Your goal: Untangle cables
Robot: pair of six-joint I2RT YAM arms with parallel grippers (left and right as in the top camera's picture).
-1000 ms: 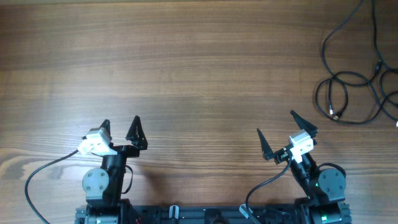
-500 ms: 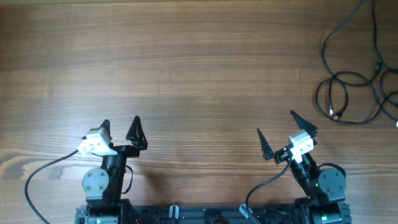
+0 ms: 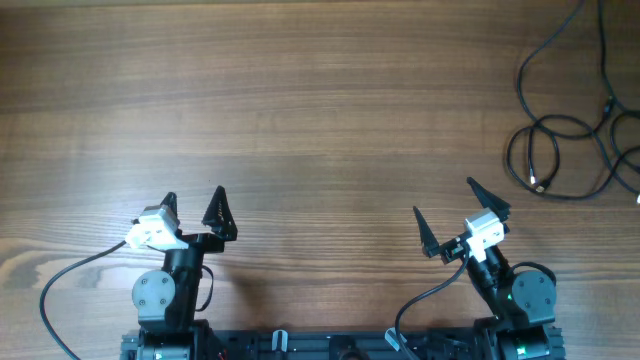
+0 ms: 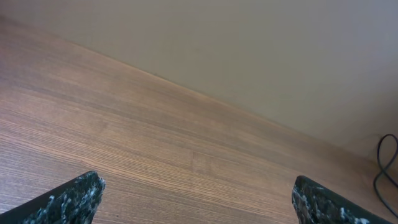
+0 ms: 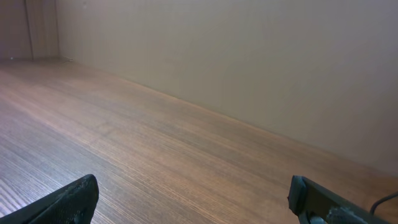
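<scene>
**Both arms held raised with jaws wide, cables piled at the far right**

The left gripper (image 3: 193,196) sits near the table's near edge on the left. Its arm is folded back close over its base, and the fingers point away from the base across the wood. The jaws stand well apart with nothing between them. In the left wrist view only the two mottled dark fingertips (image 4: 74,198) show, at the bottom corners, with bare wood between.

The right gripper (image 3: 443,197) mirrors it on the right, turned slightly so that one finger reaches farther forward than the other. Its jaws are also spread wide and hold nothing. A thicker black lead (image 3: 55,285) loops from the left arm down towards the base.

The cables (image 3: 566,119) lie at the far right of the table (image 3: 320,110), well apart from both grippers. They are thin black cords in overlapping loops, some running off the top and right edges. One small plug end (image 3: 537,184) rests inside a loop. A thin dark curve at the lower right corner of the right wrist view may be one of them, though too little shows to be sure.

The table is brown wood with the grain running left to right. A plain beige wall (image 4: 249,43) rises behind its far edge.
</scene>
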